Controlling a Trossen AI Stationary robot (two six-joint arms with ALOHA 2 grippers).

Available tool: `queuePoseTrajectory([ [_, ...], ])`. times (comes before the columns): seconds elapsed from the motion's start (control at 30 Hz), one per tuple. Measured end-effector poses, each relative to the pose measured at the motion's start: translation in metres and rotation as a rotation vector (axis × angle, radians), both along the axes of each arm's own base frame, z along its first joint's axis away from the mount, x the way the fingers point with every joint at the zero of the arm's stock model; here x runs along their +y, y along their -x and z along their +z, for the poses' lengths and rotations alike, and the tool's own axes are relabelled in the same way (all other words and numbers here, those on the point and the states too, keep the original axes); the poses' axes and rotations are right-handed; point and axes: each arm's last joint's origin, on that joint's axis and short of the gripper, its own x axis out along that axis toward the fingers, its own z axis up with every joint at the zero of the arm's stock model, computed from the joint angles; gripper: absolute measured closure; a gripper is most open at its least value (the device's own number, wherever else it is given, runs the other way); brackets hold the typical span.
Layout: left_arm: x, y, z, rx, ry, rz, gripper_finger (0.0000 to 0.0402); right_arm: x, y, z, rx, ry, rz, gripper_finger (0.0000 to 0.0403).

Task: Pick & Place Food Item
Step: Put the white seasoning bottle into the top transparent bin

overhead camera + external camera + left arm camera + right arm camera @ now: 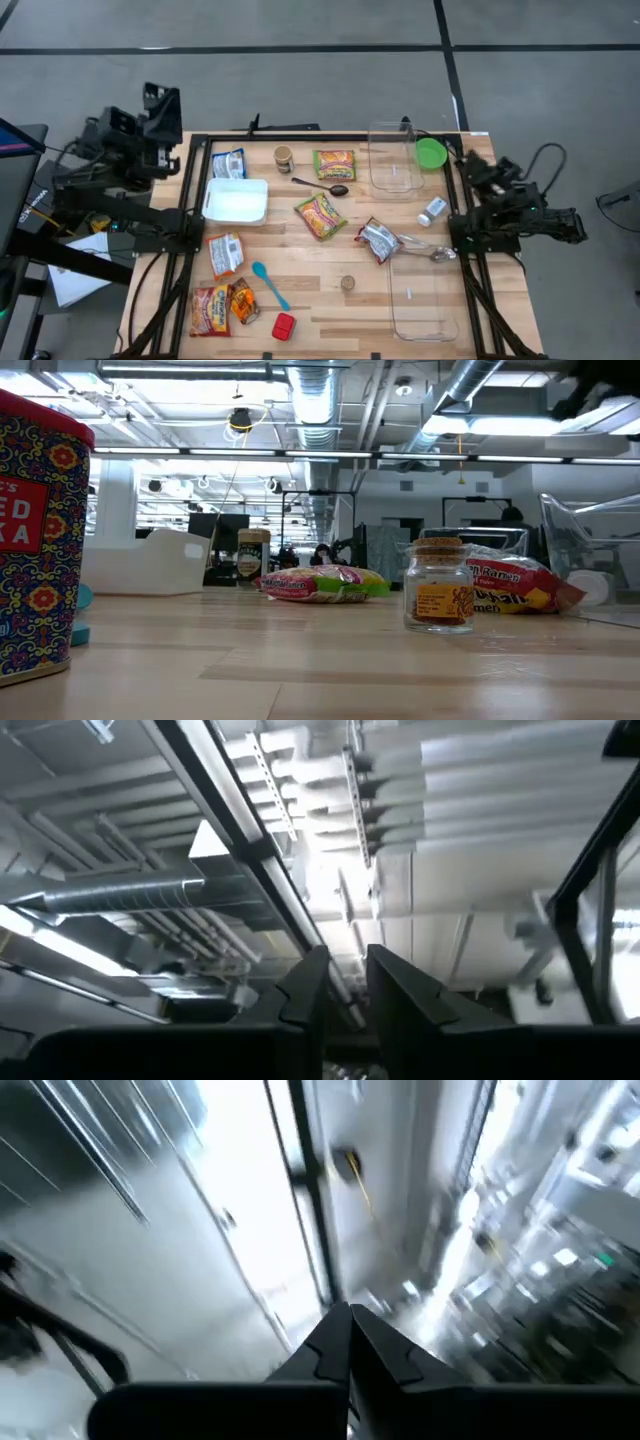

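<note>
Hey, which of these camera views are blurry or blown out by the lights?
Right wrist view: streaked with blur beyond the right gripper, with bright glare. Left wrist view: ceiling lights blow out the middle above the left gripper. Low view: the red tin at the lens is soft. High view: evenly lit, sharp.

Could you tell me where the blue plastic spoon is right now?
High view: the blue plastic spoon lies near the table's front left, between orange snack packets and a small red box.
</note>
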Motion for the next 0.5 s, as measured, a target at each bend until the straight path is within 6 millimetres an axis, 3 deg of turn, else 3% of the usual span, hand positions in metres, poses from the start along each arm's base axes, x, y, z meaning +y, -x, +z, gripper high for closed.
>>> queuePoseTrajectory([
  [0.13,-0.002,0.004,0.020,0.139,-0.020,0.032,0.0289,0.004,0.014,0.017,-0.117,0.114,0.036,0.0394],
  [0.23,-0.002,0.004,0.023,0.248,0.013,0.111,0.0253,0.006,0.022,0.046,-0.081,0.160,0.064,0.0371],
  [0.4,-0.001,0.002,0.015,0.389,0.044,0.229,0.0185,0.009,0.032,0.118,0.174,0.281,-0.025,0.0305],
  [0.5,-0.001,0.000,0.009,0.469,0.060,0.261,0.0153,0.008,0.031,0.158,0.452,0.351,-0.079,0.0250],
])
